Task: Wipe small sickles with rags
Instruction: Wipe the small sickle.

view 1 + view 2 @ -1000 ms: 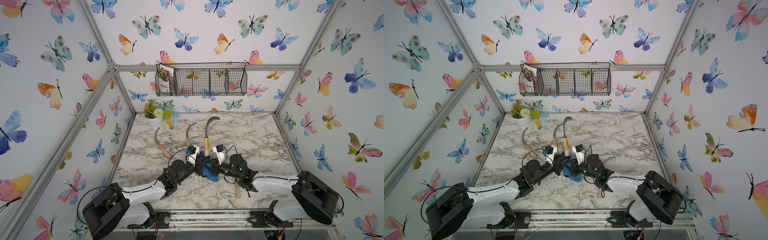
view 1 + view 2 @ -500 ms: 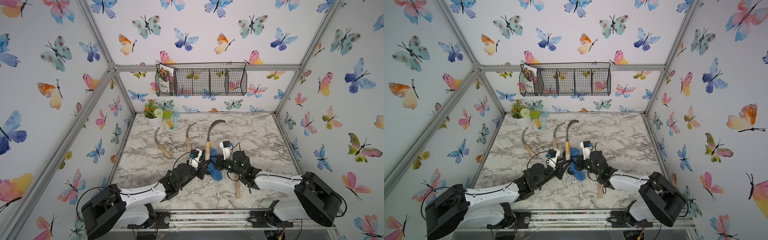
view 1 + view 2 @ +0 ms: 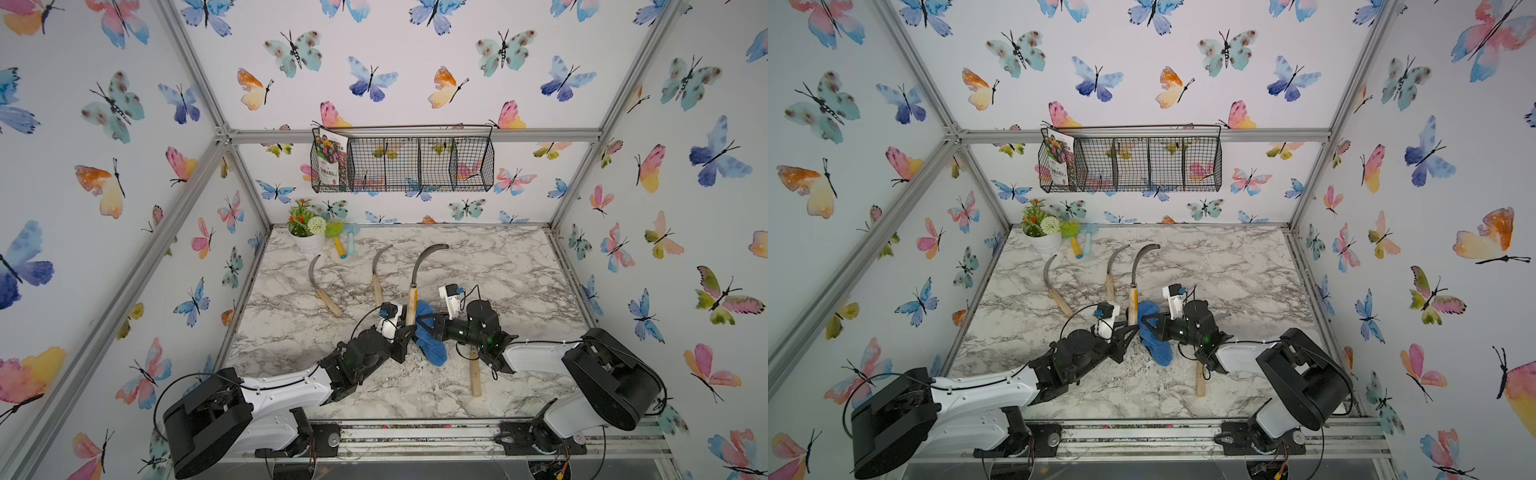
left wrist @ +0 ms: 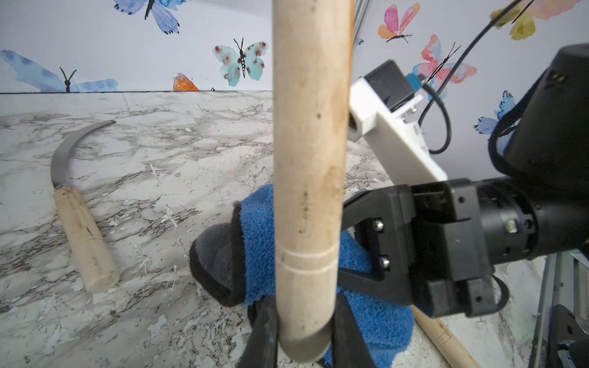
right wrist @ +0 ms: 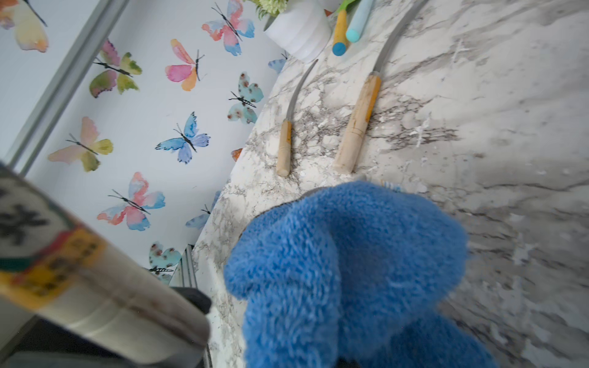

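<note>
"Steel blades on pale wood, going from the left: where does each sickle sit?"

"Two lie flat on the counter [image 3: 498,266] toward the far left, the leftmost sickle [image 3: 320,286] and then the second sickle [image 3: 377,279]. The held sickle [image 3: 413,282] stands nearly upright mid-counter, its blade curving over to the right."

"Who has it?"

"The left hand [image 4: 304,321] is clenched on the butt of its handle. Just right of that, the blue rag [image 3: 432,349] hangs from the right hand [image 3: 427,322], which is clenched on its upper part. The rag sits close beside the handle, but I cannot tell if they touch. The fourth sickle [image 3: 475,376] lies near right, blade mostly hidden under the right arm."

"How should the wipe go?"

"I'd lift the rag from handle height up to the steel. Then wrap it round the blade and draw it from the ferrule toward the tip. The left hand should grip firmly so the sickle doesn't twist."
</note>
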Action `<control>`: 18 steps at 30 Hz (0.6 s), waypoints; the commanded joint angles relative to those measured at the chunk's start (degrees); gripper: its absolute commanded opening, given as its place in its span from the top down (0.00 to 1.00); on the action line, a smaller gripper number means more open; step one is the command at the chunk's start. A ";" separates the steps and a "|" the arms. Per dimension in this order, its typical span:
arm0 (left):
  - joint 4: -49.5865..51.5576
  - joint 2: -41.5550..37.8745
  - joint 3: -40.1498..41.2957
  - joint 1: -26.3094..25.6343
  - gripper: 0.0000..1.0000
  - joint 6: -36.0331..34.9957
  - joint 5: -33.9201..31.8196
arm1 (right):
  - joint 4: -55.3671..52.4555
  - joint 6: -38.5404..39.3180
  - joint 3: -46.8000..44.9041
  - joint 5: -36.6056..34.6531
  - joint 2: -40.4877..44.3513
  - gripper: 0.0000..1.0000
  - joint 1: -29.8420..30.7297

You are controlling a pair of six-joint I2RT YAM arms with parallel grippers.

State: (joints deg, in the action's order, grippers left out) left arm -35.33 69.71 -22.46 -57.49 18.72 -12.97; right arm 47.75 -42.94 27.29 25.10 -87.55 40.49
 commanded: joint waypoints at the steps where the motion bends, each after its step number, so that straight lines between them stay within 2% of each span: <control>1: -0.22 0.43 -1.87 -0.25 1.00 0.38 -0.51 | 7.20 -0.32 1.19 6.90 -0.52 0.98 0.20; 9: 0.06 2.46 -2.98 -0.25 1.00 -0.12 -0.61 | 12.01 -1.21 0.19 9.88 -1.94 0.98 0.68; 18: 0.70 3.85 -3.83 -0.25 1.00 0.08 -0.43 | 8.65 0.02 1.79 7.74 2.07 0.97 0.21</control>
State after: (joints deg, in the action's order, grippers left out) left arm -34.85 73.03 -25.34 -57.49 18.70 -13.67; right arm 54.39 -43.51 27.27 29.54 -88.47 39.77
